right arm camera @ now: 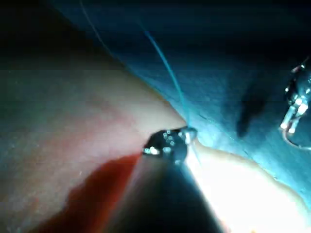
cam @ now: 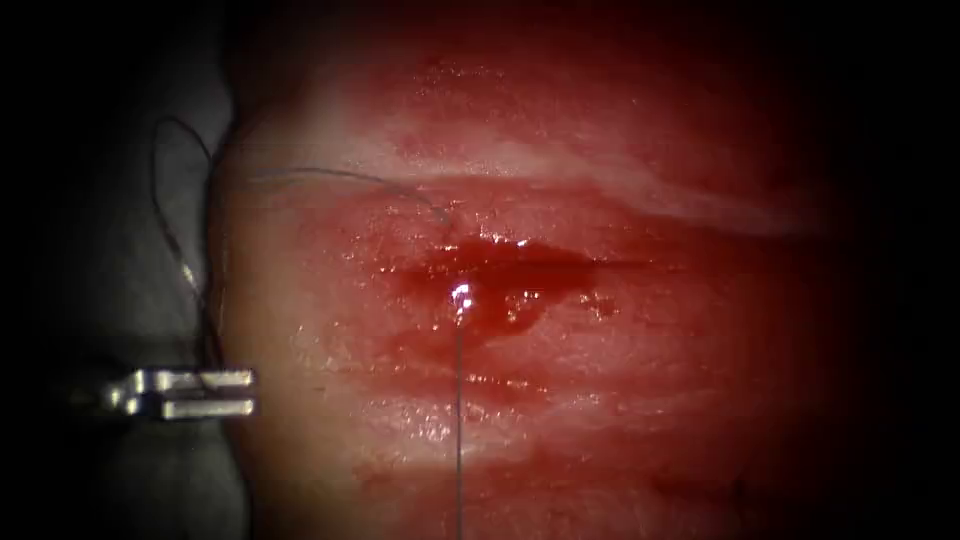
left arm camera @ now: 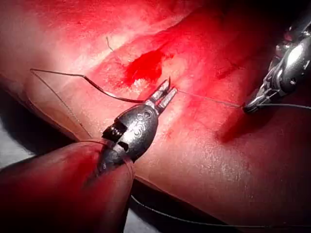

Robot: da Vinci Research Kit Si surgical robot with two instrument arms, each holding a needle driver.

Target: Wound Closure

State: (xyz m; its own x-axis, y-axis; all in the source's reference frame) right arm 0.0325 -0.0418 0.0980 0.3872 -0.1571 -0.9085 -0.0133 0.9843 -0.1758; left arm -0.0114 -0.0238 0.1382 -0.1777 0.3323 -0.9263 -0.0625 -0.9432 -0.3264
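In the endoscope view, the left tool point(cam: 205, 393) is sitting at the left edge of the tissue point(cam: 640, 420), its jaws lying near-parallel with a dark strand crossing them. The thread point(cam: 458, 440) is running straight down from a bright glint at the cut point(cam: 520, 262). No container here; the cut itself is pooling red fluid point(cam: 490, 300). In the left wrist view, the thread point(left arm camera: 209, 99) is stretching taut from the cut, beyond the left tool's jaws, across to the right tool point(left arm camera: 249, 108), and that one is pinching the same strand at its tips. A small dark curl is standing up at the left jaws; whether that is the needle cannot be told, so the needle's place is uncertain. In the right wrist view, the right tool point(right arm camera: 182, 136) is resting against the tissue with thread rising from it. By the look of it, this is thread handling, and any next move is calling for even tension so the strand is not cutting into the cut's edges.
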